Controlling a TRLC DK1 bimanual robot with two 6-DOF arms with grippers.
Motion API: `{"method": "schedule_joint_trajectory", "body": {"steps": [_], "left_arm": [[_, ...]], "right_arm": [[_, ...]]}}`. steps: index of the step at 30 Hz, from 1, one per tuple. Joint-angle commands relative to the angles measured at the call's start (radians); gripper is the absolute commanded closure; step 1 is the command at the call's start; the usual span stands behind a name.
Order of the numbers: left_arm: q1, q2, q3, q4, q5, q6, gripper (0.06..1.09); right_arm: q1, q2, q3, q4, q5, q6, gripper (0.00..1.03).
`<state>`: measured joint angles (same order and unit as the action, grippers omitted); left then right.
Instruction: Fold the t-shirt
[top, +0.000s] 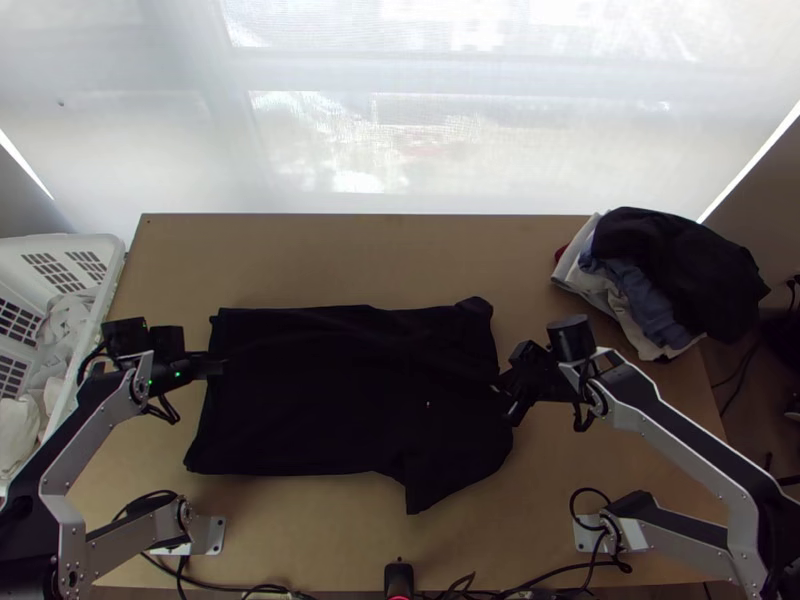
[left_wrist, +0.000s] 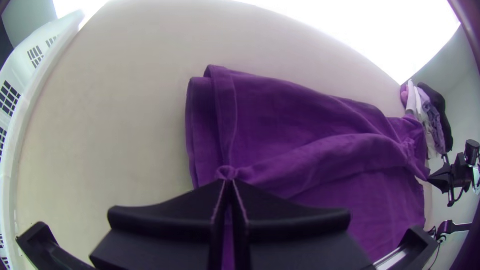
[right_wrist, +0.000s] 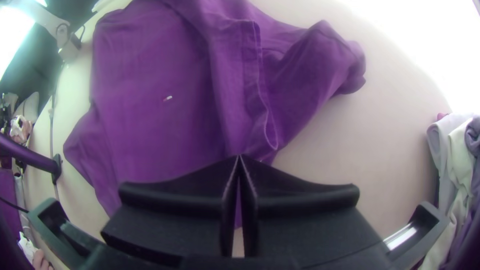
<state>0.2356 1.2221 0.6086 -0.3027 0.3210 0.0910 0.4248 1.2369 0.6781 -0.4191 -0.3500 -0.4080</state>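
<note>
Arms (top: 72, 530), shirt (top: 300, 400) on wooden table (top: 350, 260), bright window (top: 330, 120)

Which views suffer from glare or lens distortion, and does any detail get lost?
Top view: the window glares pale, and the shirt is so dark its folds barely read. Left wrist view: blown-out window light, fisheye bending along the basket's rim. Right wrist view: white glare upper right and upper left, shirt folds readable.

T-shirt (right_wrist: 165, 135) in the closed jaws, clothes pile (right_wrist: 447, 150) well apart
</note>
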Motion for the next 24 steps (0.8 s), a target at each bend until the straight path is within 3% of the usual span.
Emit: {"method": "schedule_joint_trajectory", "body": {"steps": [1,24], "left_arm": [[0.005,0.02,-0.032,0.02,0.0,0.012,1.05],[0.019,0.034,0.0,0.001,0.001,0.018,1.05]], "right_arm": [[0.017,0.015,-0.018,0.016,0.002,0.003,1.0],[0.038,0.035,-0.011,0.036,0.0,0.017,1.0]]}}
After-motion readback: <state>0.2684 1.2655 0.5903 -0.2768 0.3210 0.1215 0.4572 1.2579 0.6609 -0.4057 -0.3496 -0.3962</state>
